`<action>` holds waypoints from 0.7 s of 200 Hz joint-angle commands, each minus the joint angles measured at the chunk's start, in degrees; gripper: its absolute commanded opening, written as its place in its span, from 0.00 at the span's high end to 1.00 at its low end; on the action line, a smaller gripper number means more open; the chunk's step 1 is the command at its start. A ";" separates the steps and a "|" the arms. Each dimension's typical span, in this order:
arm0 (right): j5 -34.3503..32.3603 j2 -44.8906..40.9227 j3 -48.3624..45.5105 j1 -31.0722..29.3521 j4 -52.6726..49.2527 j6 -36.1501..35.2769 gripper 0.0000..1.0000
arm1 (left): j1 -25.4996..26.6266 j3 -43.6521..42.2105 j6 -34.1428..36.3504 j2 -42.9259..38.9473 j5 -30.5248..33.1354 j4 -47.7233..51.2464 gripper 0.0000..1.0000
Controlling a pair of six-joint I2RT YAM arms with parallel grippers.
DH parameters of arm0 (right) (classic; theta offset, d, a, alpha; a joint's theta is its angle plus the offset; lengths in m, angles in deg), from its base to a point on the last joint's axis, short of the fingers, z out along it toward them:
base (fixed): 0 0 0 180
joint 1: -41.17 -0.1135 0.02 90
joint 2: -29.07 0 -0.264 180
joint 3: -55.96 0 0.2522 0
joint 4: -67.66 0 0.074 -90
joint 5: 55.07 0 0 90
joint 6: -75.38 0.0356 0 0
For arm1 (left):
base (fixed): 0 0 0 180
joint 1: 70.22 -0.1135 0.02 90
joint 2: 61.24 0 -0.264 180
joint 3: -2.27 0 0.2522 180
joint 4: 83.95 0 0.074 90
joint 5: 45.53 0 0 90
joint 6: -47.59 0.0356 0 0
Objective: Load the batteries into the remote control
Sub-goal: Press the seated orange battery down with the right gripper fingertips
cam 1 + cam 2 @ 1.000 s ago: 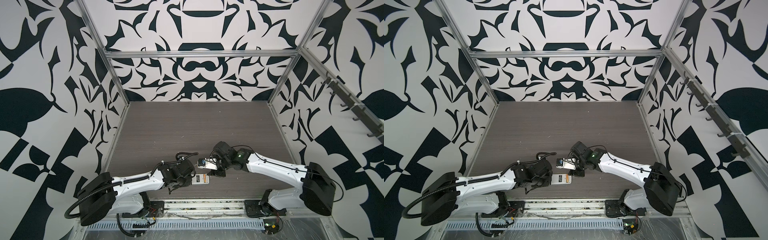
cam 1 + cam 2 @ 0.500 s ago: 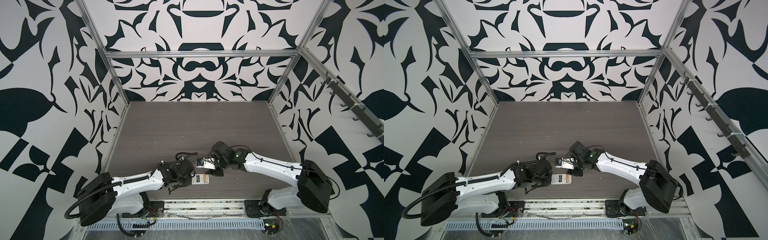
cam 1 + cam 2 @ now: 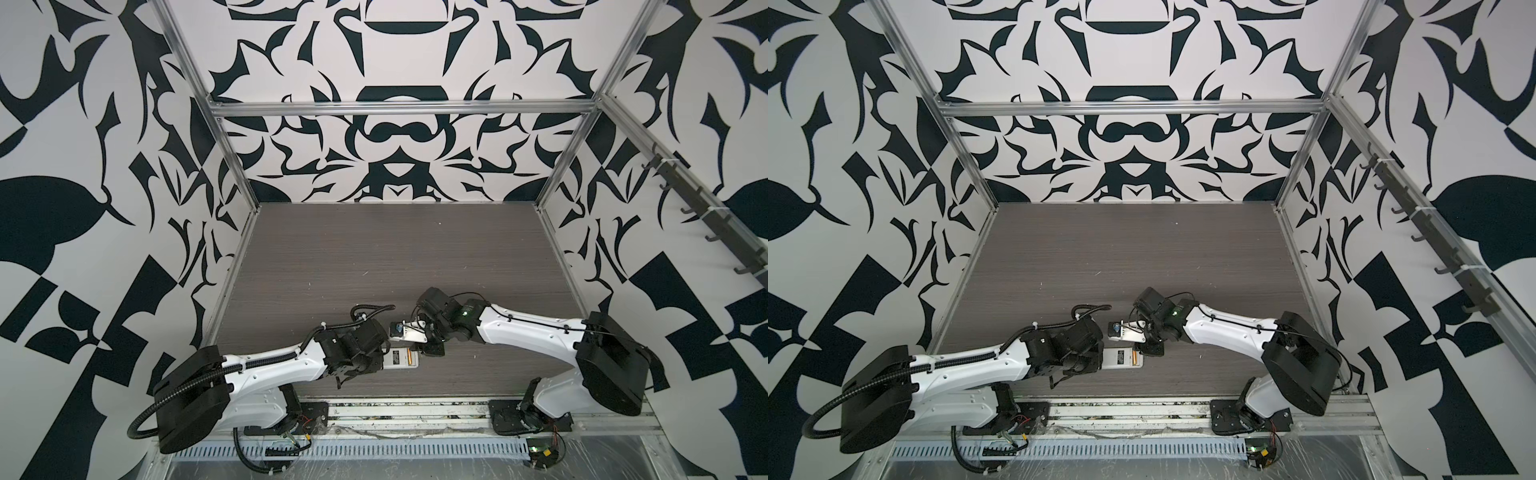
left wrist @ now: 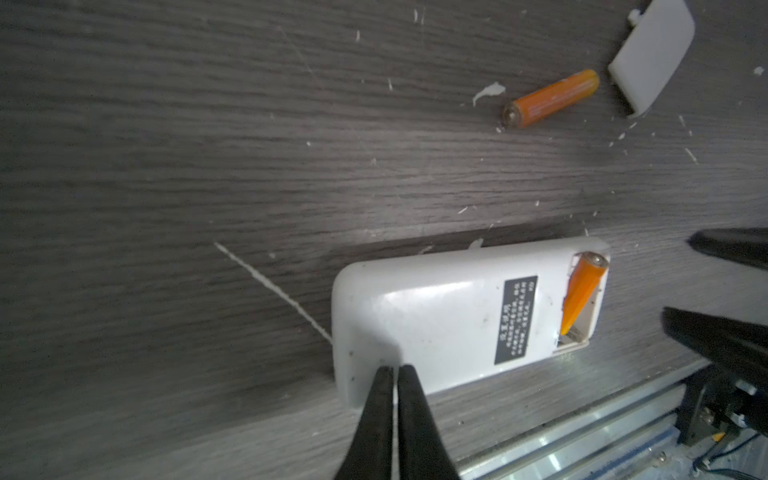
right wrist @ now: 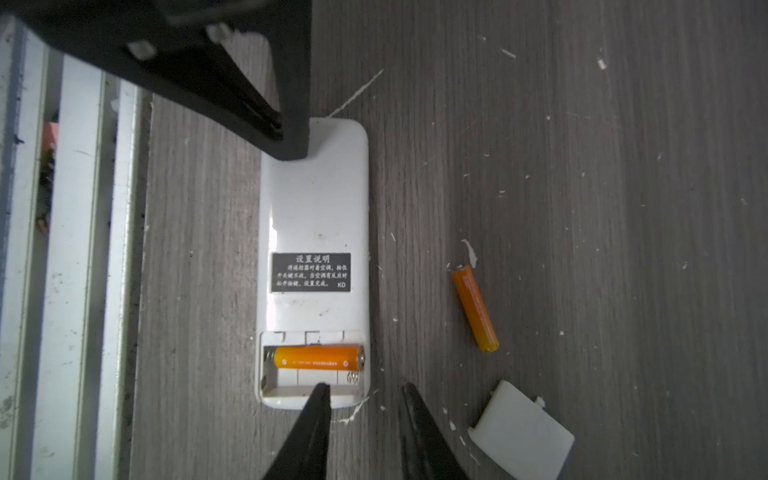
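The remote control [image 5: 316,216] lies back-up near the table's front edge, its dark label showing and its battery compartment uncovered; it also shows in both top views [image 3: 398,358] [image 3: 1120,357]. One orange battery [image 5: 318,357] [image 4: 582,291] sits in the compartment's inner slot; the outer slot is bare. A second battery [image 5: 476,309] [image 4: 552,97] lies loose on the table beside the remote. My left gripper [image 4: 395,370] is shut, its tips resting on the remote's end away from the compartment. My right gripper [image 5: 365,388] hangs open and holds nothing, over the compartment end.
The white battery cover [image 5: 521,432] [image 4: 652,54] lies loose on the table past the loose battery. A metal rail [image 5: 83,249] runs along the table's front edge right beside the remote. White paint flecks dot the dark wood table [image 3: 374,257].
My right arm has crept slightly left toward the remote. The left arm and the remote have stayed put.
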 commanded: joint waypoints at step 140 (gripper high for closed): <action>-2.40 3.42 1.01 -1.77 1.78 -0.79 0.77 | -0.19 -3.28 -1.18 0.03 -1.23 0.77 0.91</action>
